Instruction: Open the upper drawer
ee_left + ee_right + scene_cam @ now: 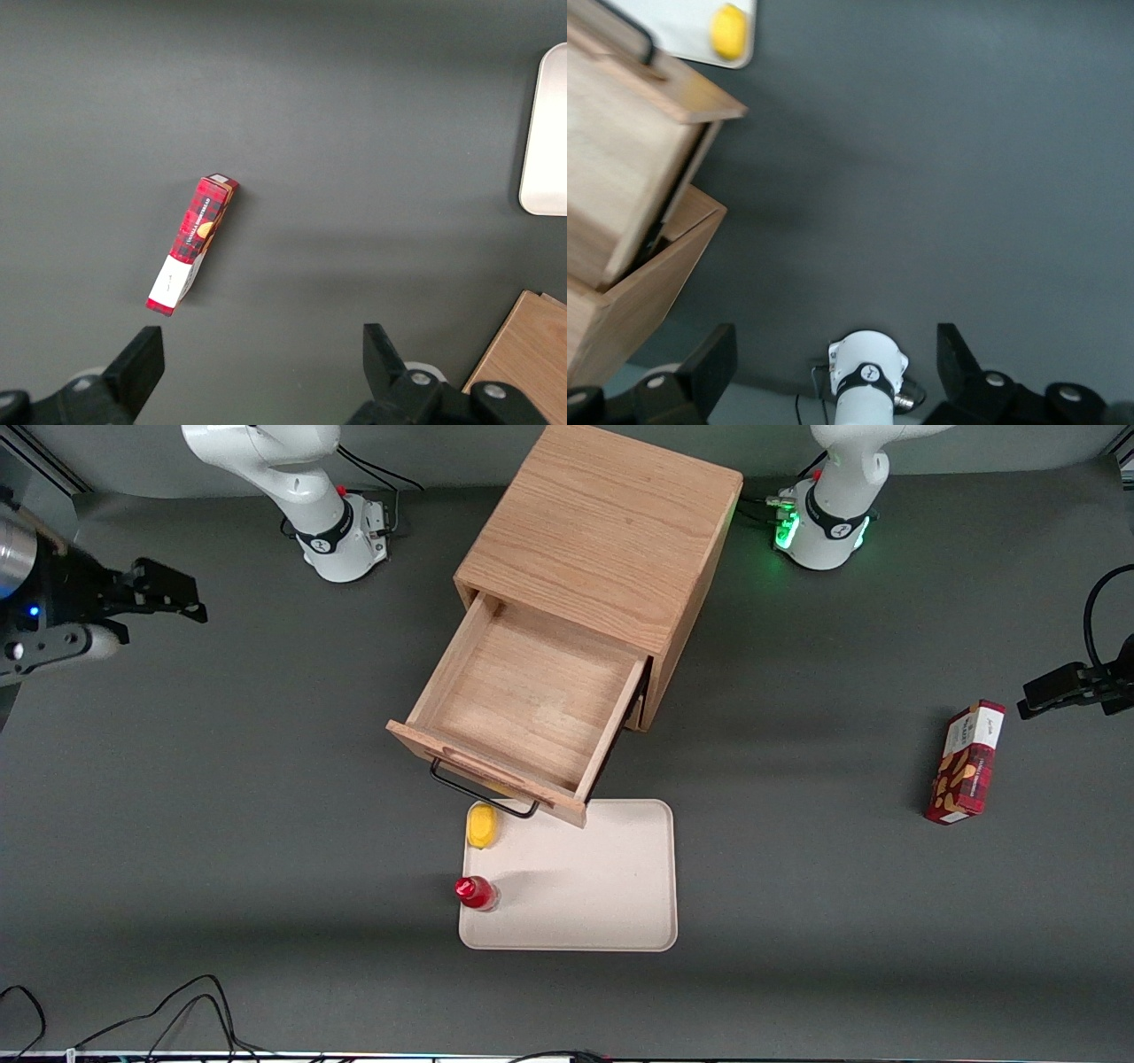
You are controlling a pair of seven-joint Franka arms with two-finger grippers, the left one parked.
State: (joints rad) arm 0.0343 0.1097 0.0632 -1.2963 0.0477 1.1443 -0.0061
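Note:
The boxy oak cabinet (602,531) stands mid-table. Its upper drawer (532,691) is pulled far out toward the front camera, its inside bare, and its black wire handle (483,788) hangs over the tray's edge. The bottom drawer is hidden under it. My right gripper (190,602) is open and empty, well away from the cabinet toward the working arm's end of the table. The right wrist view shows the drawer (620,150), the handle (629,31), the cabinet (647,283) and my gripper (833,367) with its fingers (713,359) wide apart over bare table.
A cream tray (602,886) lies just in front of the drawer, holding a yellow lemon-like object (481,825) and a red-capped bottle (476,893). A red snack box (966,763) lies toward the parked arm's end. Cables run along the table's near edge.

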